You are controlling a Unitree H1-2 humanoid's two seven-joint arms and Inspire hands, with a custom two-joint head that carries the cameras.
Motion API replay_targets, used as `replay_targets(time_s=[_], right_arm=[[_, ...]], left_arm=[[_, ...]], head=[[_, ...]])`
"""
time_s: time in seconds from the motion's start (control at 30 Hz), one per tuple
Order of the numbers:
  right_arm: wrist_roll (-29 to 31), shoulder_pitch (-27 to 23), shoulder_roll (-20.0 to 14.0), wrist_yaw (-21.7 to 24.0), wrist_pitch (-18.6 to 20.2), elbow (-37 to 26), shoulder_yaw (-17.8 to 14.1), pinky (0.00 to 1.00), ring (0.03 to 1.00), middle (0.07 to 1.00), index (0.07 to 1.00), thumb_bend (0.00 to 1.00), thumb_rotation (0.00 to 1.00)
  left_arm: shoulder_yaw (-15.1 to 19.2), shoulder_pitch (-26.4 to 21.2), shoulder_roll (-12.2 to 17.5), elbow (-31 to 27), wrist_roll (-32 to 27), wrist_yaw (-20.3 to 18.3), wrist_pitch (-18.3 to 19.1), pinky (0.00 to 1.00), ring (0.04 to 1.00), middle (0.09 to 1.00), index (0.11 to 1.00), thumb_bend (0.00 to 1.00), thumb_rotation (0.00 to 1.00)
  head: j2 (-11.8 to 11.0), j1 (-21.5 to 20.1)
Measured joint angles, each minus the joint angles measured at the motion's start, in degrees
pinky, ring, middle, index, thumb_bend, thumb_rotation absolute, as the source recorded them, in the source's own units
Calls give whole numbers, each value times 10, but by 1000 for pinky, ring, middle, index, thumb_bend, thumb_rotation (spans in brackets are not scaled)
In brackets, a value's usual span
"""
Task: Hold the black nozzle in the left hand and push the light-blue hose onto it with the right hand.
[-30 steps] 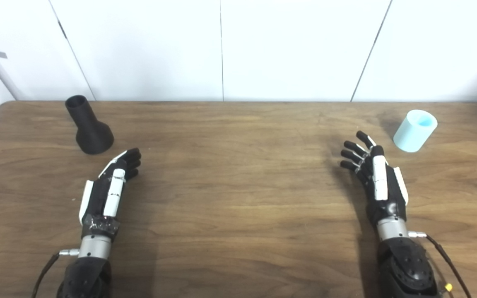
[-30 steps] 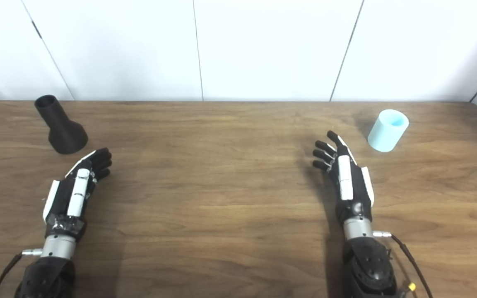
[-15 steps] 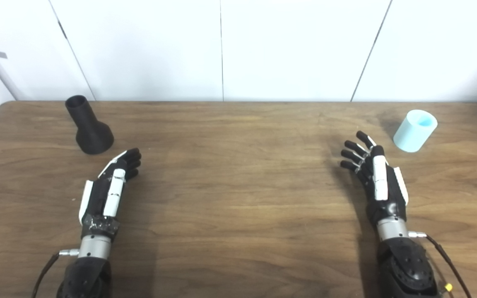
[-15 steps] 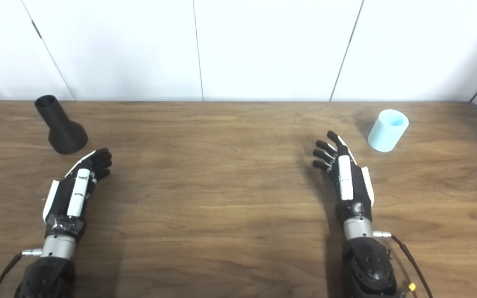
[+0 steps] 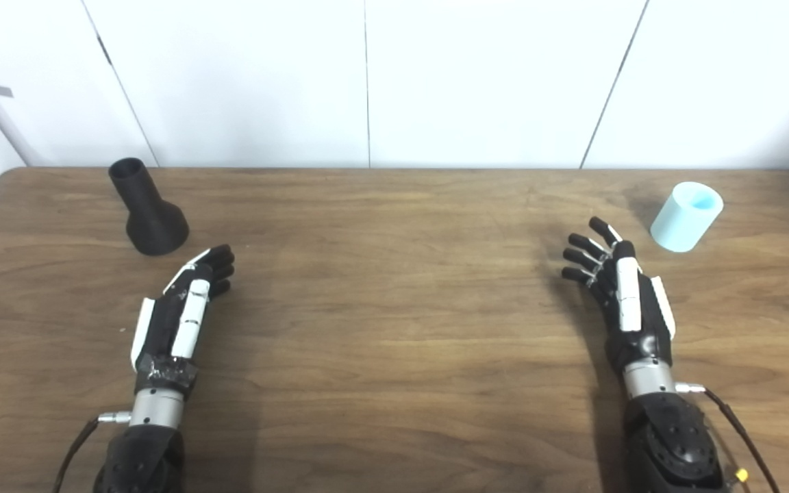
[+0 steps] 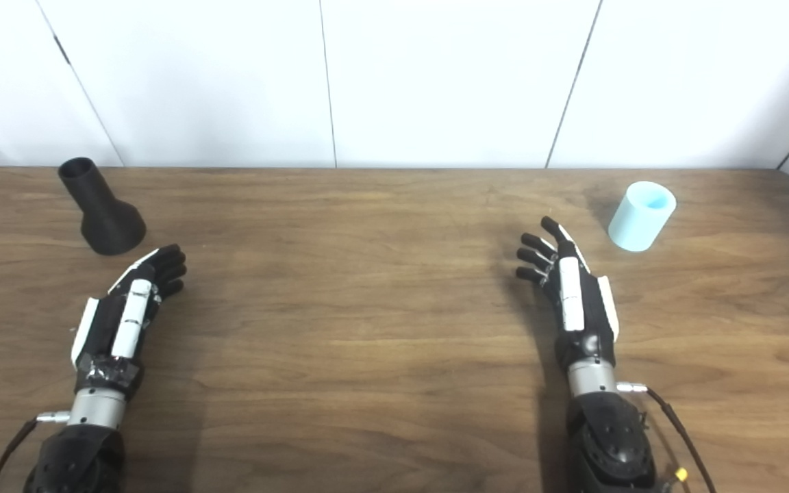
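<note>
Wall: your backdrop is a run of flat white panels [image 5: 477, 75], smooth and matte, split by thin dark seams.

Table: you have a wide wooden top [image 5: 394, 329] with brown grain running left to right, a dull sheen and rounded far corners.

Right arm: it comes in at your lower right, a black pebbled forearm, a short brushed-metal wrist collar and a thin dark cable trailing off to the side.

Left arm: it comes in at your lower left, built the same, with crinkled dark tape just above the metal collar.

Right hand: your right hand [image 5: 624, 294] is black with glossy white plates along its back; it holds nothing, its fingers fanned apart and pointing away toward the far edge.

Left hand: your left hand [image 5: 179, 311] has the same black and white shell; it holds nothing, lies low over the wood, and its fingers sit close together with a slight curl.

Black nozzle: the black nozzle [image 5: 148, 212] is matte, a narrow round tube flaring into a wider bell-shaped base. It stands on that base at the far left, open mouth up and leaning a little left, near your left fingertips but apart from them.

Light-blue hose: the light-blue hose [image 5: 686, 216] is a short, smooth, hollow cylinder, pale and slightly glossy. It stands on end at the far right, tilted, just beyond your right hand and not touching it.
</note>
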Motion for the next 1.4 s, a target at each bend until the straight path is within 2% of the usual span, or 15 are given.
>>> replay_targets(time_s=[0.23,0.4,0.6,0.73,0.87,1.07,1.3,1.4], right_arm=[[-2,0,0,0,0,0,-1,678,752,783,870,471,1000],[1,0,-1,0,0,0,-2,685,756,787,864,479,1000],[0,0,-5,2,-5,6,-1,694,765,796,865,467,1000],[2,0,-7,7,-9,8,-1,697,768,801,864,439,1000],[9,-1,-7,11,-11,9,-3,694,766,798,860,412,1000],[16,-10,-14,19,-25,26,-8,707,769,795,863,418,1000],[20,-12,-14,21,-40,29,-11,734,788,812,887,420,1000],[21,-12,-14,22,-47,31,-12,747,795,814,878,410,1000]], left_arm=[[0,0,-2,0,-1,0,0,850,833,819,783,481,782],[0,0,-3,0,-1,1,0,832,822,815,785,497,772],[-1,-2,-5,4,2,4,-2,833,815,809,787,503,767],[-2,-5,-8,7,10,7,-3,850,812,807,783,527,742],[-2,-5,-10,8,16,9,-3,859,826,812,788,492,696],[-5,-6,-15,6,22,15,2,860,852,830,803,377,579],[-10,-5,-17,5,27,23,2,840,842,832,812,343,496],[-14,-5,-17,5,43,26,0,819,837,837,827,376,481]], head=[[-5,13],[-17,39],[-33,65],[-54,92],[-67,105],[-81,124],[-93,132],[-101,140]])
